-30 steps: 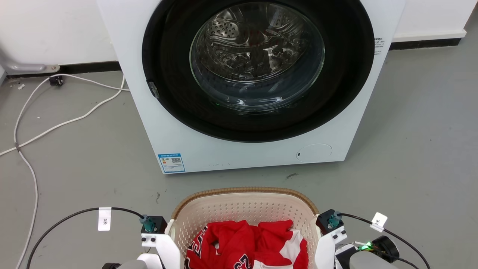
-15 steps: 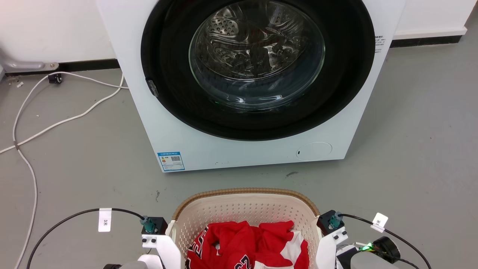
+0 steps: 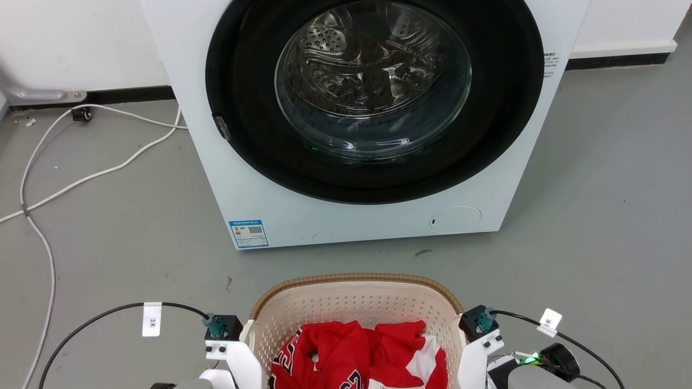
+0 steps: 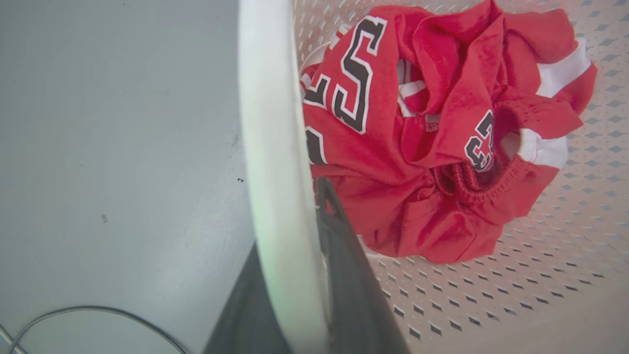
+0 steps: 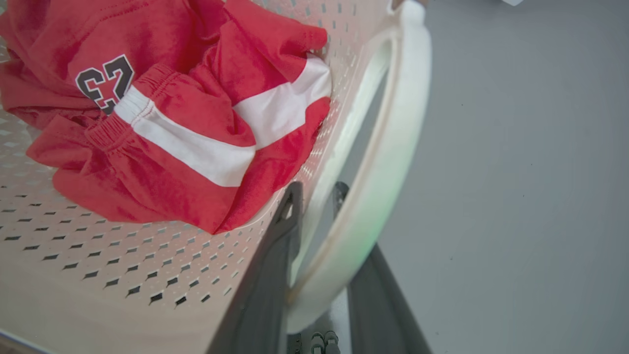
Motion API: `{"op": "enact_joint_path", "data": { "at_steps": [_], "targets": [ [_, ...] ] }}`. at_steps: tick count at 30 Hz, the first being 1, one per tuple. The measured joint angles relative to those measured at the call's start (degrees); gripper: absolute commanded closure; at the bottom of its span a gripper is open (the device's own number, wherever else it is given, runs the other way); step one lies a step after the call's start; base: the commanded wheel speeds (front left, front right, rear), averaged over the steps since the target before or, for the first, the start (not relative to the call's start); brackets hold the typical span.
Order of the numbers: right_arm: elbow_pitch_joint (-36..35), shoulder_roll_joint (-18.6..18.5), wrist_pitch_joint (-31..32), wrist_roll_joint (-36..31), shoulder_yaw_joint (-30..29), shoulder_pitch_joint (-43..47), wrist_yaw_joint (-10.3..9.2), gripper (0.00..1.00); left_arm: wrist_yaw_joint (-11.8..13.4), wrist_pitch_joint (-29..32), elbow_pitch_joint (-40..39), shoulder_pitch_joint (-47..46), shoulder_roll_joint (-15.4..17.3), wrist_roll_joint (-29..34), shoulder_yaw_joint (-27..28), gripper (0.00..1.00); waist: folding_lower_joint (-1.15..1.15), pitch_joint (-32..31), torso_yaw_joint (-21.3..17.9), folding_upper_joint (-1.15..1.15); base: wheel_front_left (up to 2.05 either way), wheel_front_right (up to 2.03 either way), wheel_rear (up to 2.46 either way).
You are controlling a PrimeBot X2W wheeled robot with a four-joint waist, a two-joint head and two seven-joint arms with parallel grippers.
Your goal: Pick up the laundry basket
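Note:
The laundry basket (image 3: 354, 302), cream perforated plastic with a brown woven-look rim, sits at the bottom centre of the head view with a red jersey (image 3: 357, 351) inside. Both wrists flank it. In the left wrist view my left gripper (image 4: 290, 221) is shut on the basket's white loop handle (image 4: 268, 123), one dark finger on each side. In the right wrist view my right gripper (image 5: 317, 189) is likewise shut around the other white handle (image 5: 398, 128). In both wrist views the jersey lies on the perforated basket wall (image 4: 491, 295) (image 5: 98, 255).
A white front-loading washer (image 3: 303, 216) with its round glass door stands straight ahead on the grey floor, a short gap beyond the basket rim. White cables (image 3: 81, 181) trail across the floor at the left. Black cables run from both wrists.
The whole head view has shifted very slightly, so the camera moved. The basket and both wrists keep the same places relative to each other.

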Motion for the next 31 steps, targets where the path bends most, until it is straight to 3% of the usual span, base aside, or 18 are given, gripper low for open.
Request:
{"op": "enact_joint_path", "data": {
  "at_steps": [31],
  "targets": [
    [0.04,-0.41,0.51,2.12,2.37,-0.09,0.01,1.0,0.0,-0.24,0.0,-0.15,0.25,-3.0,-2.96,1.0,0.0,-0.09,-0.12,0.0,0.0,0.0,0.0]
  ]
}}
